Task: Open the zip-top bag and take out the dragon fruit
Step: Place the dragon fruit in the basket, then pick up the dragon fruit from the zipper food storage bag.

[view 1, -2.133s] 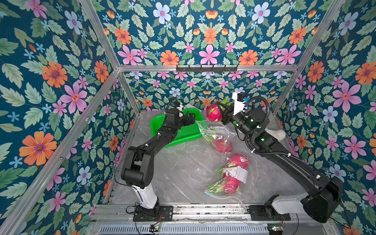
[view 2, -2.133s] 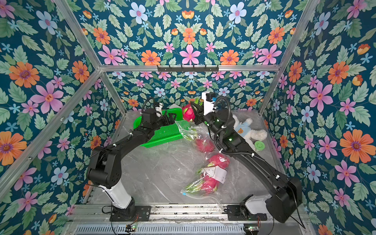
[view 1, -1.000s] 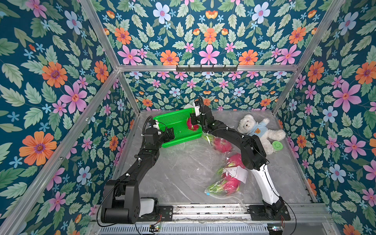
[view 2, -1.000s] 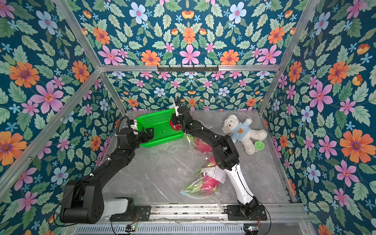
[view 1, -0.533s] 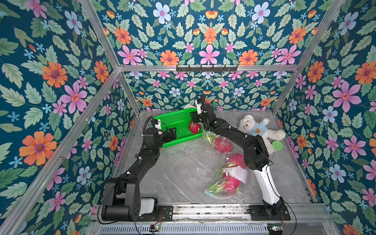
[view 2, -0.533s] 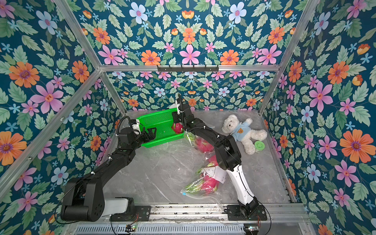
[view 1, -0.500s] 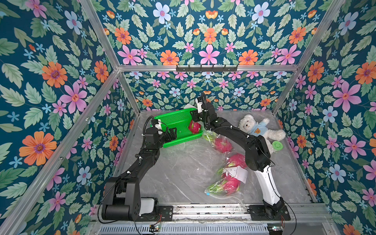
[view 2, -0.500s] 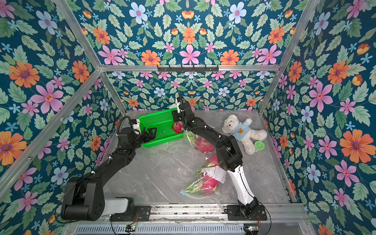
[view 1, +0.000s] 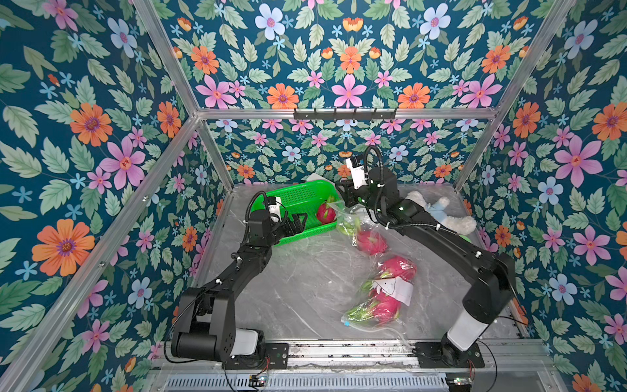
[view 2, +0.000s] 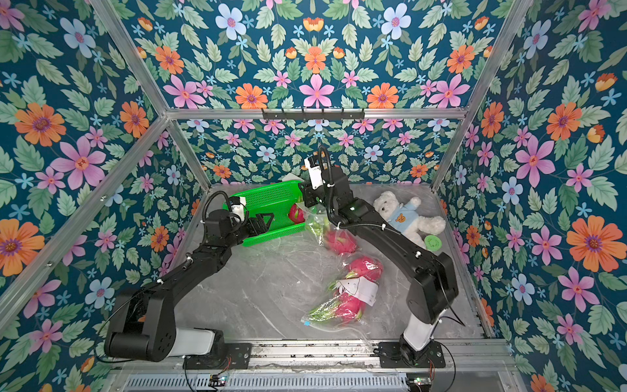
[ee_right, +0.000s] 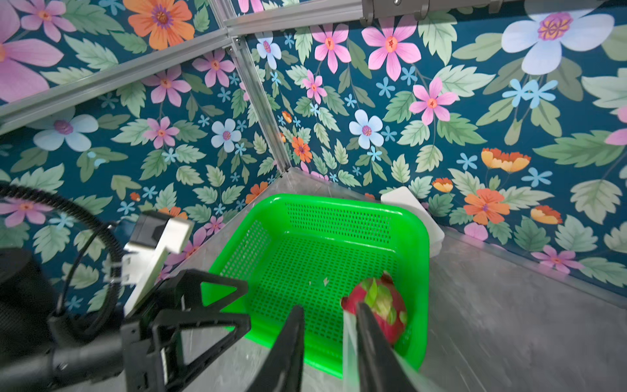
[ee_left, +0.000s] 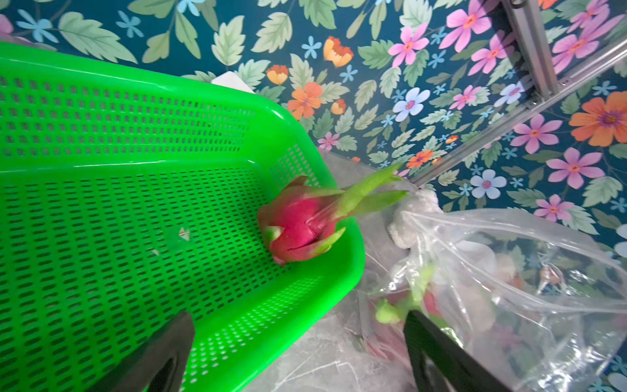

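Observation:
One dragon fruit lies loose in the right end of the green basket. The clear zip-top bag lies on the table right of the basket, its mouth by the basket's corner. One more pink fruit shows through it; two further forward are in a second bag. My right gripper hovers over the basket's right rim, jaws a narrow gap apart, nothing between them; a strip of bag film lies against one finger. My left gripper is wide open at the basket's front rim.
A white teddy bear in a blue top lies at the back right, with a small green disc beside it. A white block leans behind the basket against the back wall. Flowered walls close in on three sides.
The right gripper let go of the dragon fruit in the basket, pulled back up to the right, and its jaws have narrowed again. The left arm has drawn back to the basket's front rim.

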You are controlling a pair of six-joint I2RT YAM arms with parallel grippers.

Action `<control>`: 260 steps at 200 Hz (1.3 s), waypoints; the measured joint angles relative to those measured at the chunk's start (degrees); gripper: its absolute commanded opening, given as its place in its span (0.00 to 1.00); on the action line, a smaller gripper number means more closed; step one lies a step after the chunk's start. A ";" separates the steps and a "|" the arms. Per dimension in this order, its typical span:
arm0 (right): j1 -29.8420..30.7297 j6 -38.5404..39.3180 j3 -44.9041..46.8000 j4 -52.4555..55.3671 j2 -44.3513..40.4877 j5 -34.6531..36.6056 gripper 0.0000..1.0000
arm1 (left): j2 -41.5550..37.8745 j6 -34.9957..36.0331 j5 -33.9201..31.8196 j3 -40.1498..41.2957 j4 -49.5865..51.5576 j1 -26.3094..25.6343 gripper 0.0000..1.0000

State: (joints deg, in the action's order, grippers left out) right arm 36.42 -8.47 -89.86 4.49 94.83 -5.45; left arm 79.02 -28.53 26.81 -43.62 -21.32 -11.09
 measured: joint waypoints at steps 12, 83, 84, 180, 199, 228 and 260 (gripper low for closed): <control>0.00 0.02 2.21 1.99 -3.17 -0.76 0.16 | 0.26 -0.11 0.31 -0.70 -0.07 -1.88 0.99; -0.50 0.04 5.18 13.16 -7.74 -3.30 0.06 | 5.53 -2.89 1.99 -8.07 -1.81 -9.46 0.99; -0.55 0.02 5.18 13.31 -7.74 -3.32 0.06 | 5.60 -2.93 2.01 -8.13 -1.86 -9.51 0.99; -3.43 -0.24 -1.09 20.63 -2.05 -6.19 0.04 | 18.91 -2.78 5.55 -20.44 -3.85 -11.63 0.84; -3.48 -0.15 -1.29 21.42 -1.77 -6.29 0.04 | 21.59 -2.80 6.95 -21.53 -3.19 -11.76 0.73; -3.48 0.33 -1.64 21.90 -1.38 -6.27 0.04 | 24.37 -3.17 8.74 -23.54 -2.62 -11.91 0.49; -3.48 1.62 -2.71 22.80 -0.68 -6.29 0.04 | 24.52 -3.41 10.16 -24.48 -2.67 -12.17 0.14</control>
State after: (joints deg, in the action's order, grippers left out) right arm 32.95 -6.85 -92.58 27.29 94.15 -11.75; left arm 103.55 -31.94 36.97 -68.10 -23.99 -23.27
